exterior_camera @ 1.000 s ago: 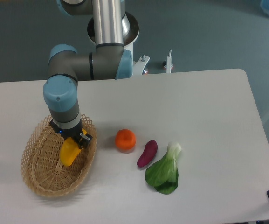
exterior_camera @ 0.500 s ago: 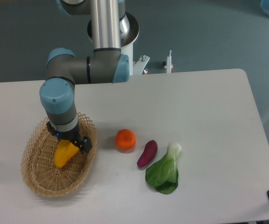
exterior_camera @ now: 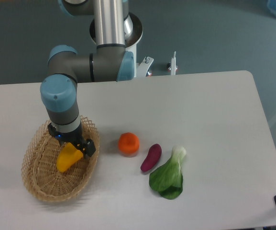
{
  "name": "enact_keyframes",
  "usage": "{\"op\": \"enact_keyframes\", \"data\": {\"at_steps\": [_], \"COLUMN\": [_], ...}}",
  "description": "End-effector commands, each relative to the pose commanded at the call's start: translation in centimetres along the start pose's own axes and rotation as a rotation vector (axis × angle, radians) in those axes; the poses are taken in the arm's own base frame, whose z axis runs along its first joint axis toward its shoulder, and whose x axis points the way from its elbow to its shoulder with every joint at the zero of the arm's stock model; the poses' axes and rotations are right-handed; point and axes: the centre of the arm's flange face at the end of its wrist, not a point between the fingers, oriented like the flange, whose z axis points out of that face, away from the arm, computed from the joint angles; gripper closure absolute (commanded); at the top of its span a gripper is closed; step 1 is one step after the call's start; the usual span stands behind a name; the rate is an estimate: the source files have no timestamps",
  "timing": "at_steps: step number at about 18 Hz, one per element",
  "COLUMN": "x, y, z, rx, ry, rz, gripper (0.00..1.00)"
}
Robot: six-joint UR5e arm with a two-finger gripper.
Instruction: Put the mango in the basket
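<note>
I have the claw [exterior_camera: 74,146] above the basket [exterior_camera: 37,184], with the mango [exterior_camera: 67,157] just below its tips, over the woven floor. It is open and does not grip the fruit.

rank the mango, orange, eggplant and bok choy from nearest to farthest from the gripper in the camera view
From the gripper:
1. mango, right at the fingers, inside the basket.
2. orange, on the table just past the basket's rim.
3. eggplant, beyond the orange.
4. bok choy, farthest out, beside the eggplant.
</note>
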Motion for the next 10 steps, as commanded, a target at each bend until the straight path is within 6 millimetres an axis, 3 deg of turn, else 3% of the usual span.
{"op": "enact_keyframes", "data": {"at_steps": [10], "x": [-0.82], "y": [0.49], "z": [-0.78], "rx": [-0.001], "ry": [-0.031], "rz": [-0.01], "gripper": [0.0]}}
